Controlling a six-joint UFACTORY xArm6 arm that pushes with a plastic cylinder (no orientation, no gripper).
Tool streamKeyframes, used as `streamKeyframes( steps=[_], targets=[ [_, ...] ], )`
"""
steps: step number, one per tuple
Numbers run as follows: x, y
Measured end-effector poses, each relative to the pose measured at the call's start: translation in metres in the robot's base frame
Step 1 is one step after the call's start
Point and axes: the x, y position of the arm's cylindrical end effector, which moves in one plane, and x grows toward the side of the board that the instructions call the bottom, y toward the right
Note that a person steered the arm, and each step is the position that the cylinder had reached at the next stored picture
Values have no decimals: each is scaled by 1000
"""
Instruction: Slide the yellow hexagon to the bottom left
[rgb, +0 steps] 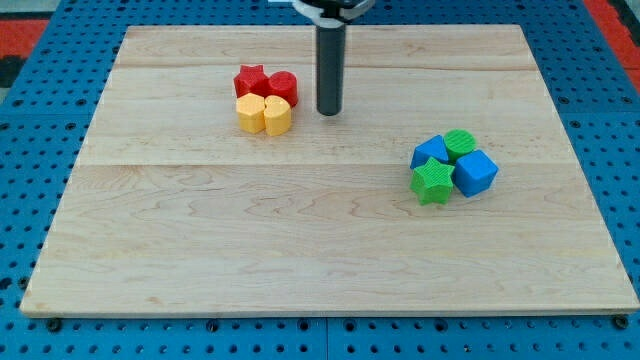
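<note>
The yellow hexagon (278, 116) sits on the wooden board (320, 250) in the upper left part, touching a yellow heart-like block (250, 114) on its right. A red star (249, 80) and a red cylinder (282, 87) sit just above them. My tip (329, 112) is on the board a short way to the right of the yellow hexagon and the red cylinder, not touching them.
At the view's right a cluster holds a green cylinder (460, 142), a blue block (431, 151), a blue cube (475, 173) and a green star (432, 182). A blue pegboard (30, 150) surrounds the board.
</note>
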Motion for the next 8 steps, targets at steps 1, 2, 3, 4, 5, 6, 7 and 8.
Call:
streamKeyframes(
  steps=[1,2,3,4,5,6,7,8],
  targets=[
    [0,-64],
    [-1,-109],
    [7,-135],
    [39,-167],
    [5,-218],
    [47,-213],
    [43,-191],
    [92,-165]
  ],
)
